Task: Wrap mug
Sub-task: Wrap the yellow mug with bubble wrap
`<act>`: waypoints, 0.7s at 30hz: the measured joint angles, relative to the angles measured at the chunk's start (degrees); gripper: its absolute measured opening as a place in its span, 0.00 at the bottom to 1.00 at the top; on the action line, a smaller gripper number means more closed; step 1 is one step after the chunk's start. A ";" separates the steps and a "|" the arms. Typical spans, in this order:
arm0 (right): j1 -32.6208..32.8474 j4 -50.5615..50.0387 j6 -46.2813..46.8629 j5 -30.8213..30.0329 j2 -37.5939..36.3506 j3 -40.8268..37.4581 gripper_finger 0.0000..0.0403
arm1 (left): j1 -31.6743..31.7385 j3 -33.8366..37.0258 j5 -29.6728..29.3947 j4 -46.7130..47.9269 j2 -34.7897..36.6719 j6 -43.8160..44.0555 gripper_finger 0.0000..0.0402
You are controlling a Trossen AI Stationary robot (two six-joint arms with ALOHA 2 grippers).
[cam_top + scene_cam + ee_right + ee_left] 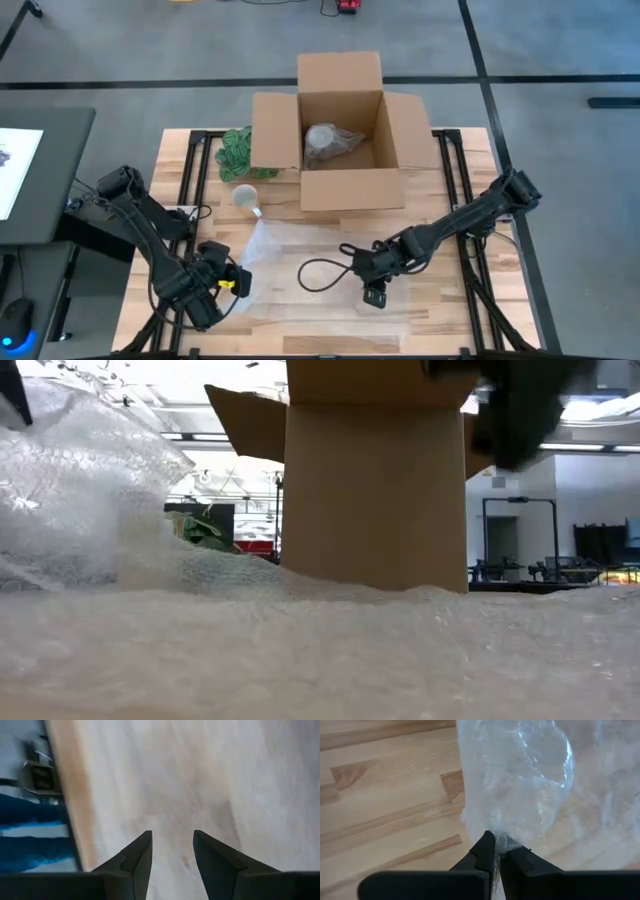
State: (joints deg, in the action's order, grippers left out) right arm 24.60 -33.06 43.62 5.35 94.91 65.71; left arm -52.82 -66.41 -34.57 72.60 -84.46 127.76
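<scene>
A cream mug [246, 196] stands on the table left of an open cardboard box [341, 190], at the far left corner of a clear bubble wrap sheet [310, 265] spread over the table's near middle. My left gripper [240, 282] is at the sheet's near left part, shut on it; the wrap rises there [80, 490]. Over the sheet's near right part my right gripper [374, 296] stands open [172, 845] with nothing between its fingers. My left gripper pinches a gathered bunch of the bubble wrap [501, 839] between its two fingers [485, 851], at the sheet's near left part. The fingers come slanting from the table's left. The pinched part is raised off the wood, and the rest of the sheet lies on the table.
The box holds a bubble-wrapped bundle [328, 144]. A green bunch [236, 153] lies left of the box. A black loop [322, 272] of my right arm's own cable sticks out over the sheet near my right gripper. The table's near edge [320, 345] is close behind both grippers.
</scene>
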 joint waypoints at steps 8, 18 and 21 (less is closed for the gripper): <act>1.70 5.54 4.57 2.12 0.05 -10.16 0.33 | -0.25 -0.07 -0.04 -0.84 0.14 -0.17 0.00; 3.16 4.57 8.29 2.27 -0.08 -17.62 0.33 | -1.56 -2.29 -0.06 -2.02 0.59 -0.63 0.00; 2.46 -0.54 7.09 2.36 -0.13 -17.64 0.33 | -1.81 -2.29 -0.06 -1.93 0.52 -0.56 0.00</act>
State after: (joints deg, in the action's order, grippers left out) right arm 27.06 -33.59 50.72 7.71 94.78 48.08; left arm -54.63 -68.71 -34.63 70.66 -83.95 127.20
